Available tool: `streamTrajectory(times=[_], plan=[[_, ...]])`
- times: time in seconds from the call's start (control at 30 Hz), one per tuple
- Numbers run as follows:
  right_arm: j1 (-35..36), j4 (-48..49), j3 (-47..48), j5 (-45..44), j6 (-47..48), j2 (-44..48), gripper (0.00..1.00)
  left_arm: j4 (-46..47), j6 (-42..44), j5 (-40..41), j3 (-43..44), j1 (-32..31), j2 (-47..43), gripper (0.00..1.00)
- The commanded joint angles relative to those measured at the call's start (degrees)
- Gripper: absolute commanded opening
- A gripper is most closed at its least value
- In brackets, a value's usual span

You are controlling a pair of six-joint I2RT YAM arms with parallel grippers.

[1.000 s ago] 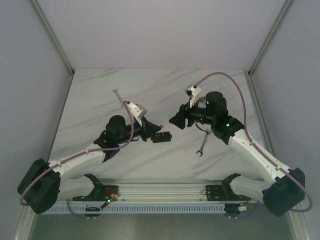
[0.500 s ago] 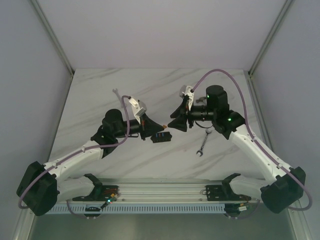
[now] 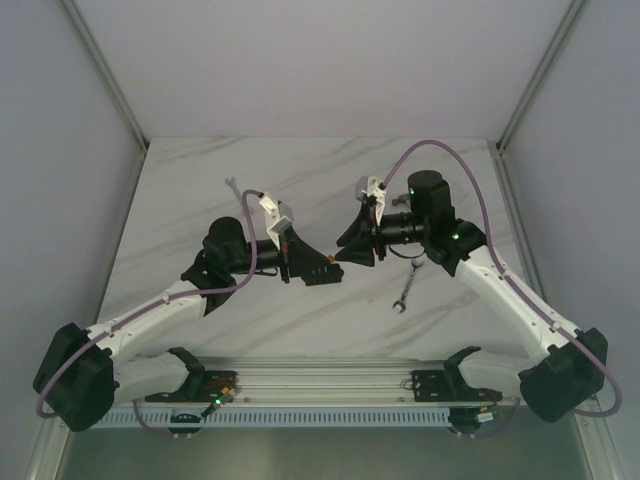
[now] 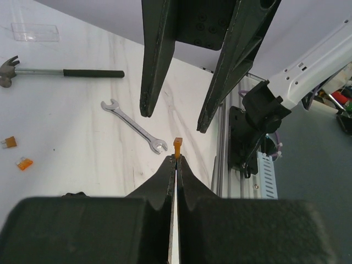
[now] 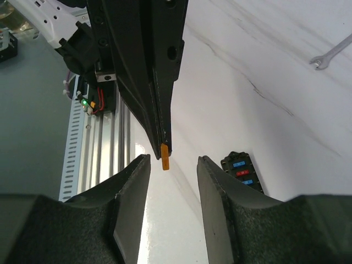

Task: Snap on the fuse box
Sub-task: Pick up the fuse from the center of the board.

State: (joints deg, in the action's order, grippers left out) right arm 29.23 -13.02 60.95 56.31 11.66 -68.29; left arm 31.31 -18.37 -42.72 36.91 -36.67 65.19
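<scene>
Over the marble table (image 3: 200, 180) the arms met tip to tip. The right gripper (image 5: 173, 160) stood partly open, holding nothing, one jaw on either side of the left gripper (image 4: 176, 160), which was pinched shut. The fuse box (image 5: 242, 171) lay on the table just below them. The left's catch was a tiny orange fuse (image 4: 177, 144).

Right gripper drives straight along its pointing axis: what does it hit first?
Most likely the orange fuse pinched at the left gripper's shut tips, lined up with the gap of the right gripper's open jaws. Depth unclear.
</scene>
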Motion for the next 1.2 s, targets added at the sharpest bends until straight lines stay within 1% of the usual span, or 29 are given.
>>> streamTrajectory(times=[0.0, 0.67, 1.17], plan=[[-0.1, -0.3, 1.5, 3.3, 0.7, -0.6, 0.46, 3.1, -0.3, -2.4, 1.6, -0.1, -0.2, 0.0], [0.0, -1.7, 1.5, 4.5, 1.2, -1.0, 0.38, 3.4, -0.3, -2.1, 2.8, -1.6, 0.9, 0.0], [0.0, -2.1, 1.6, 6.1, 1.4, -1.9, 0.35, 5.2, -1.2, -1.9, 2.7, -1.7, 1.1, 0.0]])
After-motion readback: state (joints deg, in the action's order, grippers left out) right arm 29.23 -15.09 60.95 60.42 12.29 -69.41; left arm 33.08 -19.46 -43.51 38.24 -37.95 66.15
